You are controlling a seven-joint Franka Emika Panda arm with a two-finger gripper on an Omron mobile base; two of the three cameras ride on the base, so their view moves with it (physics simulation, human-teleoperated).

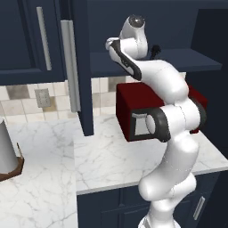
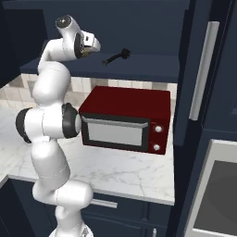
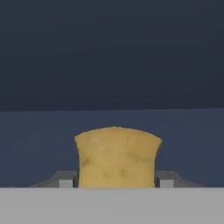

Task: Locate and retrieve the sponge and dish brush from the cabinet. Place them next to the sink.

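The mustard-yellow sponge sits between my two fingertips, which press against its sides; my gripper is shut on it over the dark shelf floor. Whether the sponge rests on the shelf or hangs just above it I cannot tell. In the right base view my gripper reaches into the open navy cabinet at shelf height. The black dish brush lies on that shelf a little to the right of the hand, apart from it. It also peeks out behind the arm.
A dark red microwave stands on the marble counter right under the shelf. The open cabinet door with its silver handle juts out on the left. A grey roll on a brown stand is at far left.
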